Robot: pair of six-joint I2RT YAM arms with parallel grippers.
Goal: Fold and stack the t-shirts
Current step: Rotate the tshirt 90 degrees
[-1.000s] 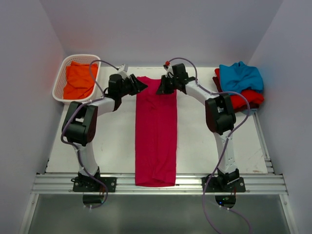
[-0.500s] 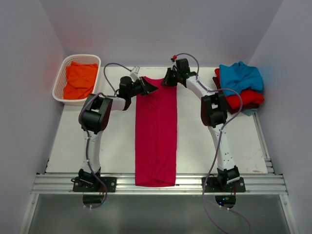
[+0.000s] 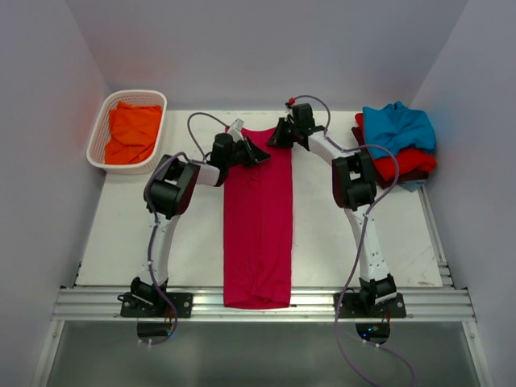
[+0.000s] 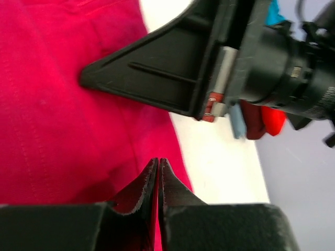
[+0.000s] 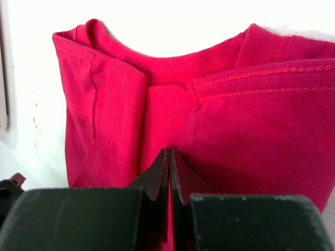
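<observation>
Crimson-pink shirt [image 3: 258,218] lay mid-table as a long strip, sides turned in, collar at the far end. Left gripper [image 3: 258,154] and right gripper [image 3: 276,138] sat at the collar, both clenched; whether they pinched cloth, unclear. Teal shirt [image 3: 397,127] topped the red shirt [image 3: 407,165], stacked far right. Orange shirt [image 3: 133,133] waited in the basket [image 3: 97,139]. Crosswise folds and stacking left.

The top camera hangs above and behind the arm bases, looking down on the whole table [image 3: 339,234]. Both wrist cameras sit very close over the far end of the crimson-pink t-shirt [image 3: 258,218]. The left one faces right, catching the right gripper [image 4: 89,78].
</observation>
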